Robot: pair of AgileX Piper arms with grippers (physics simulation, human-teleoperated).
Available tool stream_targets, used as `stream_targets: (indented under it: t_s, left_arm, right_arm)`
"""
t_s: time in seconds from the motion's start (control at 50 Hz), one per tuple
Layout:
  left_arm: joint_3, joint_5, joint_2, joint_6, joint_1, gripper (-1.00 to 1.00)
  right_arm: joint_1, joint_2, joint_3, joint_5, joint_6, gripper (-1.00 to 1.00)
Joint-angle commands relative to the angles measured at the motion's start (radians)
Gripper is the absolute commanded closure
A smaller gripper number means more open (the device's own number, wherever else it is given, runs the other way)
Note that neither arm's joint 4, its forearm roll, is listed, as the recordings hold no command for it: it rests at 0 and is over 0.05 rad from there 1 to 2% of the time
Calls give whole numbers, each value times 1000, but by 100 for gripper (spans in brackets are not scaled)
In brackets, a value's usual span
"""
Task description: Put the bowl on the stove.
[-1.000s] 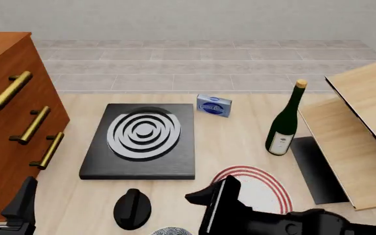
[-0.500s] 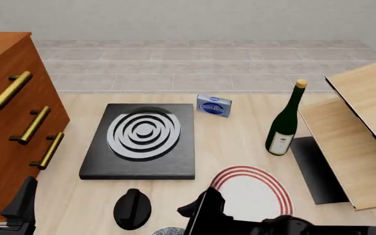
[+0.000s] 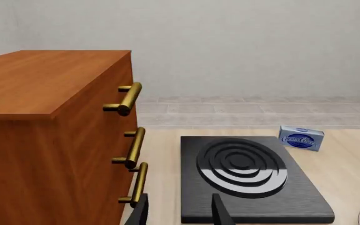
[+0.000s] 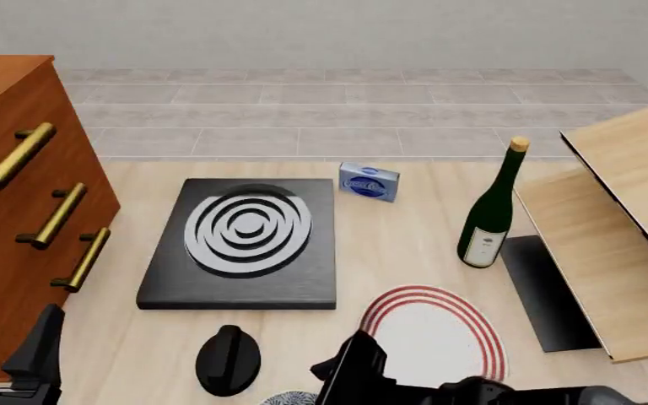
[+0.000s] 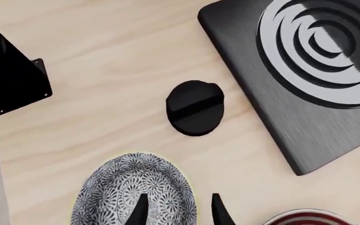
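The bowl, with a fine black-and-white pattern inside, sits on the table at the near edge; in the front view only a sliver of the bowl shows. My right gripper hangs over it, open, with one finger above the inside and the other outside the rim. In the front view the right gripper is low at the bottom middle. The stove is a black slab with silver rings, left of centre, also seen as the stove and the stove. My left gripper is open with nothing between its fingers, at the bottom left.
A black round knob lies between bowl and stove. The red-rimmed white plate is right of the bowl. A wine bottle, a small blue box, a wooden cabinet at left and slanted wooden boards at right stand around.
My right gripper has moved left and toward the near edge, coming over the bowl, then nearly stopped. The left arm, the bowl and the stove have not moved.
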Motion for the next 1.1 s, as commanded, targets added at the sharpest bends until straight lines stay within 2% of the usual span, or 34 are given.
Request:
stream_targets:
  t_s: [0.02, 0.36, 0.92, 0.94, 1.1]
  left_arm:
    - [0, 0, 0, 0, 0, -100]
    - [0, 0, 0, 0, 0, -100]
    - [0, 0, 0, 0, 0, -100]
    - [0, 0, 0, 0, 0, -100]
    - [0, 0, 0, 0, 0, -100]
  right_arm:
    - [-4, 73, 13, -64, 25, -100]
    - [7, 184, 18, -151, 72, -100]
    - [18, 223, 21, -189, 92, -100]
    - [17, 216, 23, -186, 88, 100]
    - [17, 198, 25, -177, 87, 100]
